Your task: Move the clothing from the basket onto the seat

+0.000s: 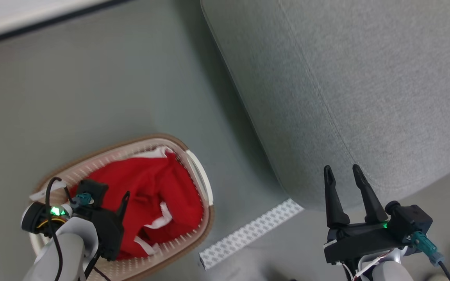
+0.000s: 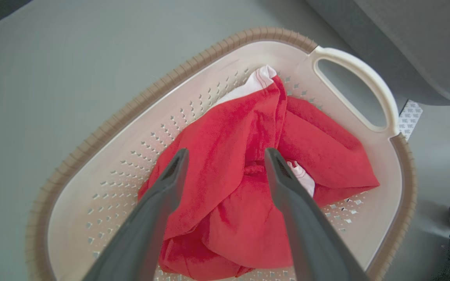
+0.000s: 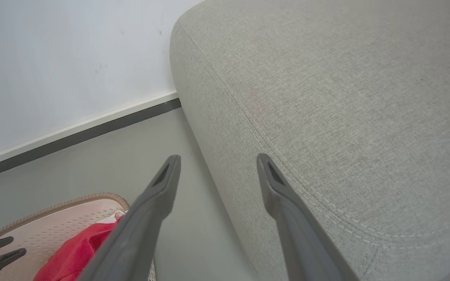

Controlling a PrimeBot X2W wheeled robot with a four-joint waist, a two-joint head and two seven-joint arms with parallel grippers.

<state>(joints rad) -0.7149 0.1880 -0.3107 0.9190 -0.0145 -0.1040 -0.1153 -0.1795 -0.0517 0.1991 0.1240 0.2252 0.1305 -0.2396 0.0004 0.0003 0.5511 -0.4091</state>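
Clothing lies bunched in the basket, a red heap with white trim showing at its upper edge, and it fills the lower left of the head view. None of it has reached the seat, so I judge the task is only starting. My left gripper hangs directly over the heap and points down into it. Both fingers are spread as wide as they go, with nothing between them. In my left wrist view the two tips straddle a raised fold running down the middle of the fabric. I take that as the reason for lining up here, since a ridge pinches more easily than a flat sheet. I cannot tell whether the tips touch the cloth. The seat takes up the upper right of the head view, and its rounded, stitched corner comes down toward the lower right. It is well apart from the basket, with bare floor and a white patterned strip between them. My right gripper sits at the lower right with its fingers over that corner, jaws fully apart and empty. There it is out of the left arm's way. The cloth is loose and will probably drape and catch on the rim, so I expect to need a high lift before swinging across.
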